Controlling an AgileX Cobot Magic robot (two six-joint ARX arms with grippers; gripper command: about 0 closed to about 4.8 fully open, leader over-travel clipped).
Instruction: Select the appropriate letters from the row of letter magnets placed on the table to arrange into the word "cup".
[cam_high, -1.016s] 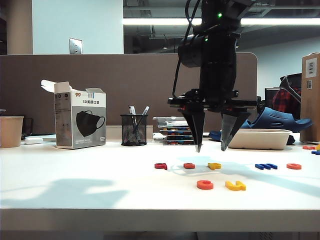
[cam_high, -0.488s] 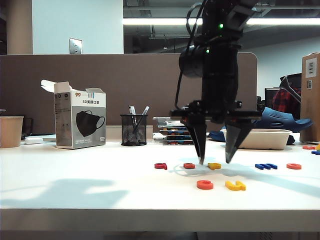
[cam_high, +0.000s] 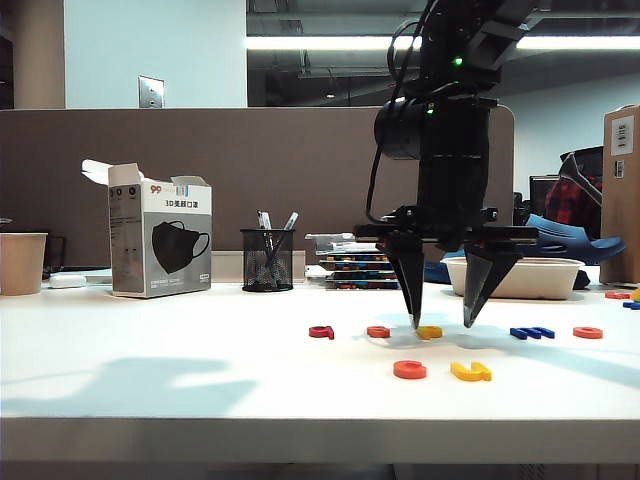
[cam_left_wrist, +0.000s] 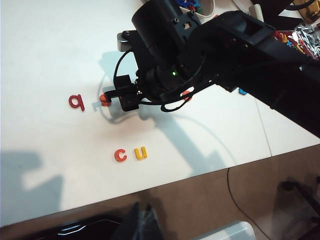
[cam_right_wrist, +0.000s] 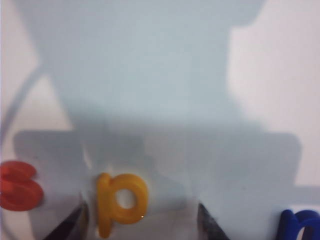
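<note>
Right gripper hangs point-down over the back row of letters with its 2 fingers spread wide and nothing between them. In the right wrist view the yellow p lies between the 2 dark fingertips, apparently closer to one of them than the other. The orange c and yellow u sit side by side nearer the front edge of the table, so the p looks like the last letter needed.

Risks, as I judge them:
- The orange letter lies near the p on one side; a finger landing off-centre could nudge it or drag it along.
- The p is thin and flat, so closing above it could miss, or flick it across the smooth table.
- Setting it down carelessly could knock the u or leave the word crooked.

Hard to make out:
- The wrist view is blurred and cuts off both fingertips and a blue letter at the frame edge.
- From the front I cannot tell whether the tips touch the table.
- The left gripper is shut on nothing; in its wrist view the right arm covers part of the row beyond the red q.
</note>
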